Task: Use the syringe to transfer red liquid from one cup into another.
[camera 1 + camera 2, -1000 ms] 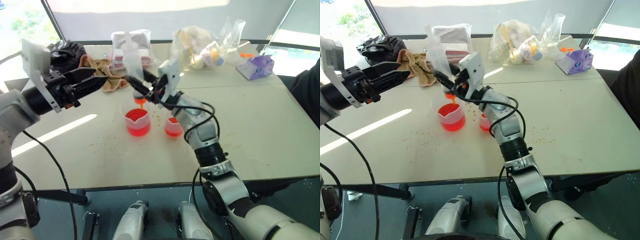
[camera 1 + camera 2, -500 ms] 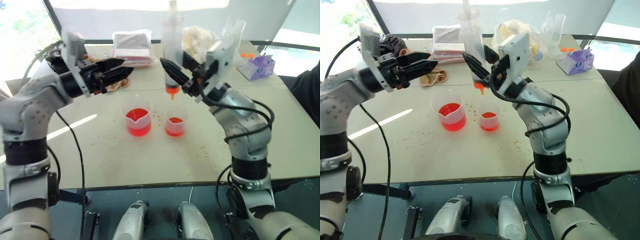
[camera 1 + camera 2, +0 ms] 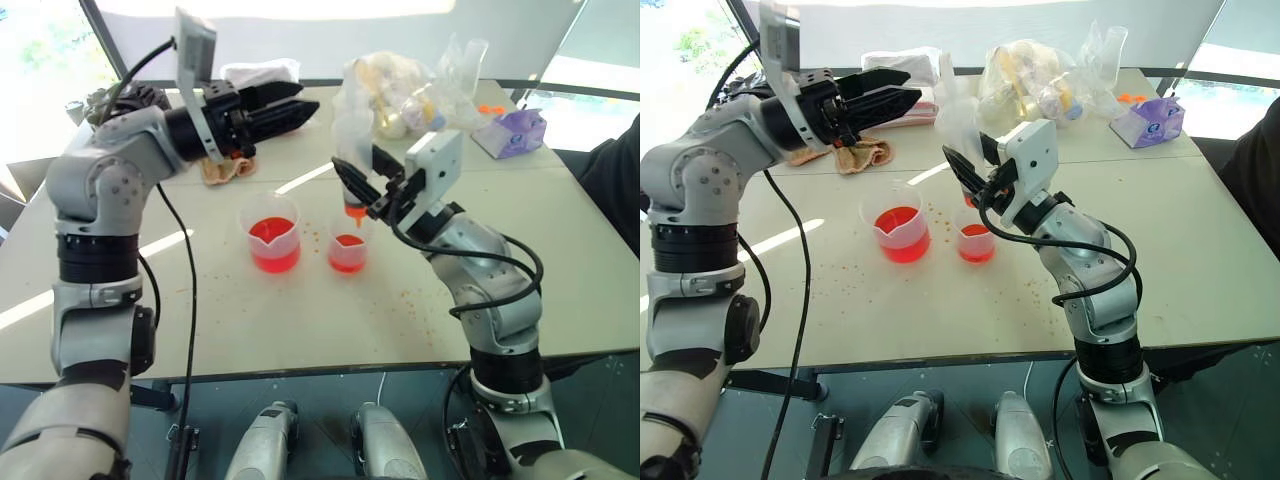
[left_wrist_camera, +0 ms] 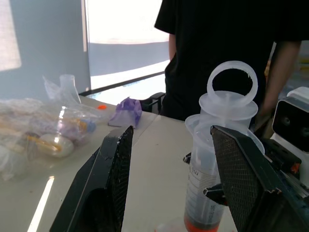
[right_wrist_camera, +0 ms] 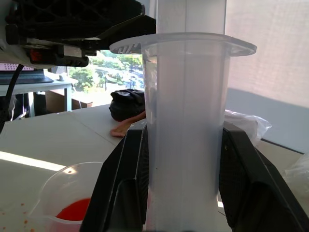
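Two grippers met over the surface (image 3: 520,250): the right gripper (image 3: 362,181) clenched the upright syringe (image 3: 350,150), tip just above the smaller cup (image 3: 347,246), while the nearer, spread-open left gripper (image 3: 285,110) faced its plunger top.

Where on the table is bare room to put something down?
The table's right part, from the small cup toward the purple packet, is bare. So is the near left, before the beaker. The far edge is crowded: bags, cloth, packs.
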Controlling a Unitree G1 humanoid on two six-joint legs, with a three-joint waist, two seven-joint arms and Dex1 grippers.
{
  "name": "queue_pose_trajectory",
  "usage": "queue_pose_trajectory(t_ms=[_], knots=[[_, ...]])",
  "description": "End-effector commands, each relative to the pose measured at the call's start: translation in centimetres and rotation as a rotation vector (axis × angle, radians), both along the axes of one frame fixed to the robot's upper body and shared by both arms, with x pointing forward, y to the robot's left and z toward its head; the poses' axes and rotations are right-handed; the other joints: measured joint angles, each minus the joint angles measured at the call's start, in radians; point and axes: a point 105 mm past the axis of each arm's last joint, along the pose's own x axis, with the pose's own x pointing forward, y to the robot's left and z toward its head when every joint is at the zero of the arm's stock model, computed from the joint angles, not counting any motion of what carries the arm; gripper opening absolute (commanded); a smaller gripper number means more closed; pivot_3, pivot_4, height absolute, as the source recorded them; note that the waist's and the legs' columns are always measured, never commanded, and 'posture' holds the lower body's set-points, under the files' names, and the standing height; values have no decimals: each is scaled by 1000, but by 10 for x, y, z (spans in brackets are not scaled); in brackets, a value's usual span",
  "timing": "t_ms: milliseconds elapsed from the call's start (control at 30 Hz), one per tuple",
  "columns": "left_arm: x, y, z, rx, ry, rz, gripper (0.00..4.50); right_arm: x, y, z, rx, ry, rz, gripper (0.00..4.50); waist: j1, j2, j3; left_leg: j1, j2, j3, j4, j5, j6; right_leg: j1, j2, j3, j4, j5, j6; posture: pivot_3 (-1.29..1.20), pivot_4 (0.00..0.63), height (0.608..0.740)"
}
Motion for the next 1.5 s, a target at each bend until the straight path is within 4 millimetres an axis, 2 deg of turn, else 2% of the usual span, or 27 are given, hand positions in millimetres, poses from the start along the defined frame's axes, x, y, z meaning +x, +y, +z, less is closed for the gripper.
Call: queue_pose_trajectory(t_ms=[33, 200, 500, 1033, 1333, 1500], knots=[[-5, -3, 14, -5, -62, -15, 2695, -7, 3, 12, 20, -63, 12, 1318, -1, 0, 0, 0, 0, 0, 0, 0, 0, 0, 0, 0, 0, 0, 0, 0, 150, 736], [-2, -13, 11, -12, -58, -35, 2695, -11, 8, 11, 18, -61, 40, 1318, 1, 0, 0, 0, 0, 0, 0, 0, 0, 0, 0, 0, 0, 0, 0, 0, 150, 736], [-1, -21, 18, -25, -74, -60, 2695, -12, 9, 10, 13, -57, 49, 1318, 1, 0, 0, 0, 0, 0, 0, 0, 0, 0, 0, 0, 0, 0, 0, 0, 150, 736], [-1, -11, 27, -49, -99, -33, 2695, -9, 9, 9, 8, -53, 52, 1318, 1, 0, 0, 0, 0, 0, 0, 0, 0, 0, 0, 0, 0, 0, 0, 0, 150, 736], [-9, -31, 10, -19, -62, -121, 2695, -9, 9, 8, 0, -48, 53, 1318, 1, 0, 0, 0, 0, 0, 1, 0, 0, 0, 0, 0, 0, 0, 0, 0, 150, 736], [-13, -35, 9, -13, -61, -147, 2695, -8, 7, 7, -1, -44, 44, 1318, 0, 0, 0, 0, 0, 0, 1, 0, 0, 1, 0, 0, 0, 0, 0, 0, 150, 736]])
